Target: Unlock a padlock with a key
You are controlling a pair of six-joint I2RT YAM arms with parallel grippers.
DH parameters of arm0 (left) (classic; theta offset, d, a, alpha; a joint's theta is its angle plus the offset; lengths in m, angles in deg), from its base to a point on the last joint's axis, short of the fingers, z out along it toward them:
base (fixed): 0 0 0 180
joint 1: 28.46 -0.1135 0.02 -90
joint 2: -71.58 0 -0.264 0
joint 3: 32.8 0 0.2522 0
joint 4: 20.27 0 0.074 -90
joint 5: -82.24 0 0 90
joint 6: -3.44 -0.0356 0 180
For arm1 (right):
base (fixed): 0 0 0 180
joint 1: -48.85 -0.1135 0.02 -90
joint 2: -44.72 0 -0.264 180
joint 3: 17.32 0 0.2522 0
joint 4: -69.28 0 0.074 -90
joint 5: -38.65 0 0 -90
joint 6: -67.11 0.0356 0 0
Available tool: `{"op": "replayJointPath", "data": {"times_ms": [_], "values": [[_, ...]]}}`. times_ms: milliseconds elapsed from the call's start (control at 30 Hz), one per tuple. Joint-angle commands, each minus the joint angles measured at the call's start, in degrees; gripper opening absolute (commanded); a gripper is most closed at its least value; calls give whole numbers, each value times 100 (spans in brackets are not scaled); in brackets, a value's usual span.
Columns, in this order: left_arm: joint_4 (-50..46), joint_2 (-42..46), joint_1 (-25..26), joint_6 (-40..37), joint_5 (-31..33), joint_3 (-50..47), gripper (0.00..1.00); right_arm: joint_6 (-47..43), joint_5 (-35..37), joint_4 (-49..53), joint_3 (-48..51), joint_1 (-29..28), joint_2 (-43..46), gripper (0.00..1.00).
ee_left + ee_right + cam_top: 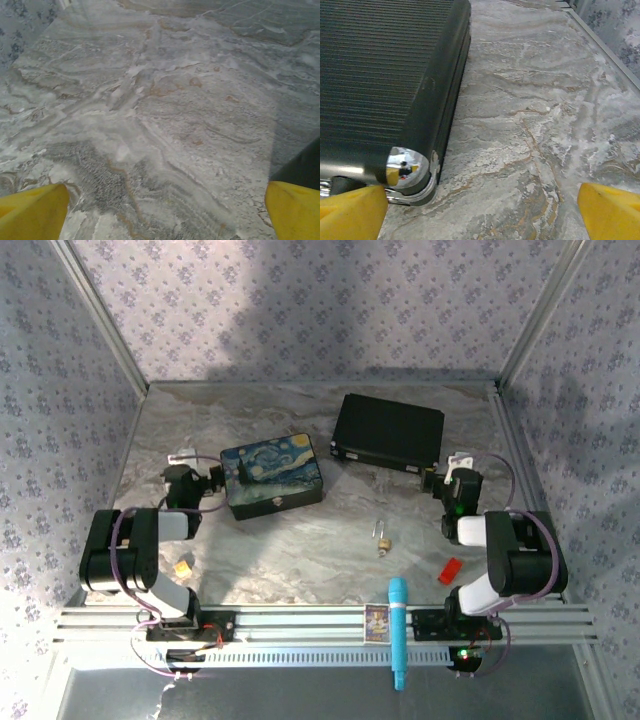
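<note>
The padlock (384,545), tiny and brass with a silver shackle, lies on the marble tabletop in the middle front of the top view. I cannot tell the key apart from the silvery bits at the padlock. My left gripper (186,457) is moving at the left beside the painted box, far from the padlock. In the left wrist view its yellow fingers (31,212) stand wide apart over bare marble, so the left gripper (162,217) is open. My right gripper (456,462) sits at the right by the black case; it is open (480,217) with nothing between its fingers (612,210).
A starry-night painted box (271,476) stands left of centre. A black ribbed case (388,430) (380,75) lies at the back right, its chrome corner close to my right gripper. A yellow cube (182,567), a red block (451,570) and a cyan marker (397,630) sit near the front.
</note>
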Motion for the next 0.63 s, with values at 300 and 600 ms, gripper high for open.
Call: {"op": "replayJointPath", "data": {"times_ms": [300,600], "values": [[358,-32,4,-214,-415,-17,100,-139,-73,-161,-111,-8,-67,99],[361,-23,5,-214,-410,-17,100,-192,-377,-33,-178,46,-64,99]]}}
